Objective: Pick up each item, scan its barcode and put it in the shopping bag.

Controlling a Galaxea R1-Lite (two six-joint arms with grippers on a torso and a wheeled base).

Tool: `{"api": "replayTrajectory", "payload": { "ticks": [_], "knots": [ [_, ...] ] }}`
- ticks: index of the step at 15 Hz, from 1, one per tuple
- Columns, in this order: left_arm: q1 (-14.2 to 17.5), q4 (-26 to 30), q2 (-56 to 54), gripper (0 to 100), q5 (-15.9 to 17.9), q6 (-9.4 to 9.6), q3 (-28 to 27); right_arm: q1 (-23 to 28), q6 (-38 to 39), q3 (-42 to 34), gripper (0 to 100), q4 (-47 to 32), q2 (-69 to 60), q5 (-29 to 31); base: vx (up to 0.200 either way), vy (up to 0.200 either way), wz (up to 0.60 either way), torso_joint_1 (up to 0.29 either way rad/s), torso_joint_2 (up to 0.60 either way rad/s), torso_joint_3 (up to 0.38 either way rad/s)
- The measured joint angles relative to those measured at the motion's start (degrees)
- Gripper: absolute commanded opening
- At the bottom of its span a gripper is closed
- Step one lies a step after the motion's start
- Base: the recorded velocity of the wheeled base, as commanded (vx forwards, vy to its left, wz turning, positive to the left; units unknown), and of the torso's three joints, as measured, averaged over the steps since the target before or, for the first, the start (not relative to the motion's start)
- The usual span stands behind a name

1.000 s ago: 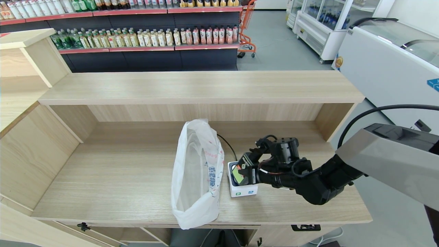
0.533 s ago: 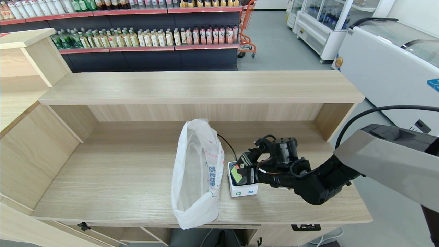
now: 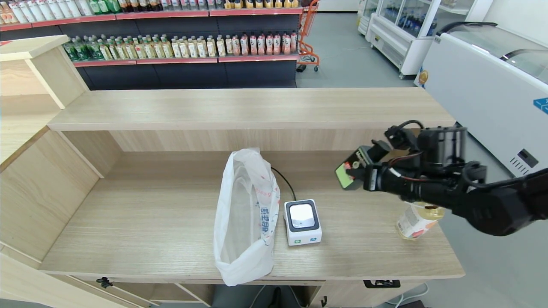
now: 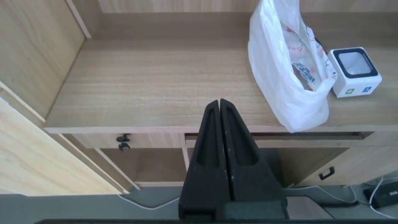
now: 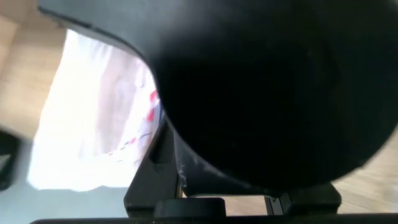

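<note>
Lifting away from the barcode scanner (image 3: 302,221), the right gripper (image 3: 356,170) now hangs above the counter (image 3: 150,222), toward 2 o'clock from the scanner and well apart from it. Half a second ago it held its load right over the scanner's glass window. Its fingers remain clamped on a small green-and-black packet (image 3: 343,176), whose green face is tilted toward the shopping bag (image 3: 246,214). The white bag stands open just beside the scanner, at its 9 o'clock.

With the arm raised, a bottle (image 3: 414,220) of yellowish liquid comes into sight on the counter at the scanner's 3 o'clock, partly hidden under the arm. The left gripper (image 4: 219,107) hangs in front of the counter's near edge, toward 7 o'clock from the bag, with its fingers pressed together on nothing.

The scan of the packet looks finished. The next move is likely to carry it over the bag's mouth and let it go. The bottle appears to be waiting its turn.
</note>
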State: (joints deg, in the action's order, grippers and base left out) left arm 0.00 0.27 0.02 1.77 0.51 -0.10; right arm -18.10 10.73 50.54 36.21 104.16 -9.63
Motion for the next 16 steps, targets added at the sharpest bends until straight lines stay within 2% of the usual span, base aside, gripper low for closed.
{"api": "replayTrajectory", "payload": {
  "ticks": [1, 3, 5, 8, 12, 16],
  "knots": [
    [0.0, 0.0, 0.0, 0, 0.0, 0.02, 0.0, 1.9, -2.63, -0.77, 0, -0.71, -3.17, 3.78, 0.0, 0.0, 0.0, 0.0, 0.0, 0.0],
    [0.0, -0.02, 0.0, 0, 0.0, 0.0, 0.0, 3.75, -6.02, -1.73, 0, -1.06, -7.91, 17.04, 0.0, 0.0, 0.0, 0.0, 0.0, 0.0],
    [0.0, 0.0, 0.0, 0, 0.0, 0.0, 0.0, 3.63, -7.62, -3.52, 0, -2.29, -12.73, 22.05, 0.0, 0.0, 0.0, 0.0, 0.0, 0.0],
    [0.0, -0.02, 0.0, 0, 0.0, 0.04, 0.0, 2.67, -8.98, -8.7, 0, -4.05, -20.15, 26.05, 0.0, 0.0, 0.0, 0.0, 0.0, 0.0],
    [0.0, -0.05, 0.0, 0, 0.0, 0.0, -0.01, 1.27, -10.8, -13.8, 0, -9.69, -28.86, 29.04, 0.0, 0.2, 0.0, -0.001, 0.0, 0.005],
    [-0.05, 0.0, 0.0, 0, -0.02, -0.02, -0.01, -2.23, -10.62, -14.1, 0, -8.42, -29.64, 28.38, 0.0, 0.2, 0.0, 0.01, 0.0, 0.002]
  ]
}}
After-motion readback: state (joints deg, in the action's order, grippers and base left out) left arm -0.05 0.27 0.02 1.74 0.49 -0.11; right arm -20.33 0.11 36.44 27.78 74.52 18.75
